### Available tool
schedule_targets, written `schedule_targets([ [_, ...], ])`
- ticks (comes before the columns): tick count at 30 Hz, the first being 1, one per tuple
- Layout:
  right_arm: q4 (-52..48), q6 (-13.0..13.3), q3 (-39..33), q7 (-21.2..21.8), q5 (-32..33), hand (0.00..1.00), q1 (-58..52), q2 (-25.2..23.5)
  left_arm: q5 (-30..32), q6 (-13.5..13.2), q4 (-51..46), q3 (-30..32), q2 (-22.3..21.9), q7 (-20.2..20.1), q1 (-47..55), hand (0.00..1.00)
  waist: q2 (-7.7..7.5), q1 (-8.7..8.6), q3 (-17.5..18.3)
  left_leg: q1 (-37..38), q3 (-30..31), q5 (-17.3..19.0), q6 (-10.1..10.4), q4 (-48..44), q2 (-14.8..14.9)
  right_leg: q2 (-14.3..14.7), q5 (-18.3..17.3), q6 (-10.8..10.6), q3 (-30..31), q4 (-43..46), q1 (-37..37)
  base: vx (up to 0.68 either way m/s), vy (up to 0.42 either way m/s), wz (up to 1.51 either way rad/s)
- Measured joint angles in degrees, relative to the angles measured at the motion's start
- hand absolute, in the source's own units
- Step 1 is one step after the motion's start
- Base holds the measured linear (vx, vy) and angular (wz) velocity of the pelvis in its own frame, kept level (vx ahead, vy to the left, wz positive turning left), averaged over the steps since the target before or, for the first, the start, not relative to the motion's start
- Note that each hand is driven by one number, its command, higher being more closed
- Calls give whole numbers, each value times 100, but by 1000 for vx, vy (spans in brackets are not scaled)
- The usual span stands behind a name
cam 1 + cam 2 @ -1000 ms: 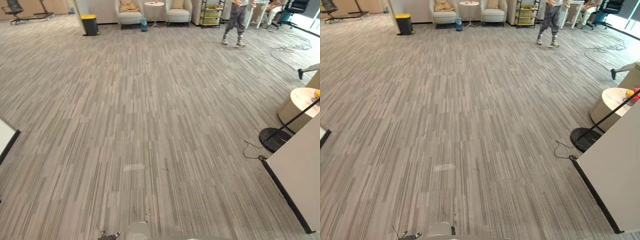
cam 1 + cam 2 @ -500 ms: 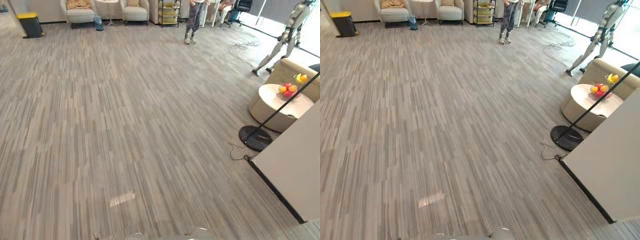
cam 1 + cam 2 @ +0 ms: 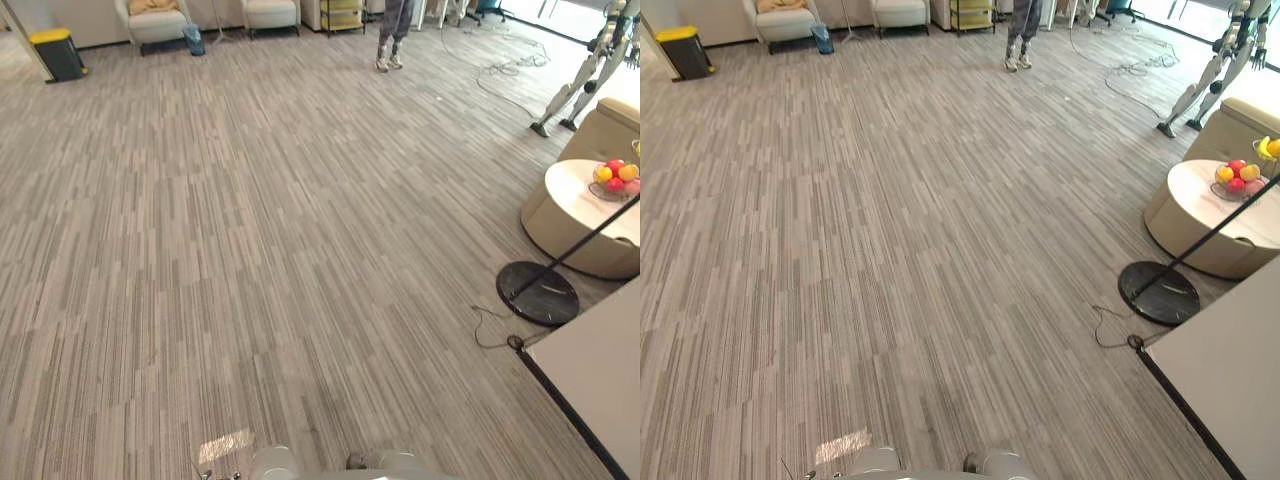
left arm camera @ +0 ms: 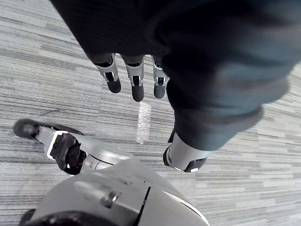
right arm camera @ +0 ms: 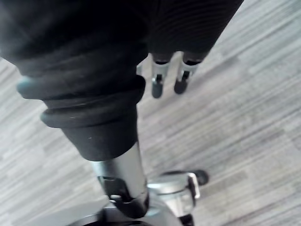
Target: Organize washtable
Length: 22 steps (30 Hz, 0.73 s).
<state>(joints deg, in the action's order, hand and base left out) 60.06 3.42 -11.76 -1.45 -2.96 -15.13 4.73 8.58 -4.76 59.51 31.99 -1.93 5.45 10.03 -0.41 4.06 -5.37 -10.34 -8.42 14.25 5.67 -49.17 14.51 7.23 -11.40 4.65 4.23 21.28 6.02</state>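
My left hand hangs over striped grey carpet, its fingers straight and relaxed, the thumb apart from them, nothing held. My right hand also hangs over the carpet, with loose straight fingers, its thumb standing apart, and nothing in it. The eye views look across a wide carpeted floor.
A white flat surface with a dark edge juts in at the lower right. Beyond it are a black round stand base with a slanted pole and a round beige table bearing a fruit bowl. Far back are a person's legs, a humanoid robot, a yellow-lidded bin and armchairs.
The camera has swung to the right: the bin and chairs slid left, and the round table with the fruit came into view. The person has walked a little further back.
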Motion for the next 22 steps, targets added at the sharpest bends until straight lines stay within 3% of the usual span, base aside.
schedule_targets([
  [4, -8, -2, 56, 3, 0, 0, 82, 23, -9, -23, -72, -16, -18, 3, 15, 0, -22, -5, 10, 56, -76, -105, 15, 2455, -223, -111, -23, -48, 93, -415, -324, 277, 41, -4],
  [6, 1, -11, 66, -14, -72, 0, 91, 1, -14, -44, -48, -23, 14, 8, 5, 0, -21, 20, 21, 245, -89, -658, -15, 3195, -372, -177, -76, -139, 230, -456, -414, 273, 155, -18],
  [8, -1, -6, 47, -102, -149, 0, 59, -95, -76, -81, -37, -29, 69, -8, 29, 0, -135, 8, 42, 537, -211, -729, -100, 3526, -521, -327, -4, -329, 292, -538, -545, 261, 176, -11],
  [11, 9, -6, 24, -115, -185, 0, -18, -117, -183, -95, 48, -47, 114, -32, 29, 0, -173, 37, 128, 849, -377, -805, -220, 3926, -697, -481, 130, -535, 460, -731, -699, 166, 175, -12],
  [15, 168, 12, -76, -105, -185, 0, -37, -108, -321, -134, 193, -329, 243, -55, 15, 0, -190, 64, 171, 1128, -539, -986, -357, 4399, -841, -564, 321, -549, 639, -936, -779, 72, 111, -18],
  [22, 401, 78, -197, -85, -163, 0, 1, -68, -355, -133, 363, -553, 326, -99, 12, 0, -119, -17, 203, 1321, -515, -1343, -382, 4951, -992, -628, 439, -529, 724, -1157, -766, -46, 14, -5],
])
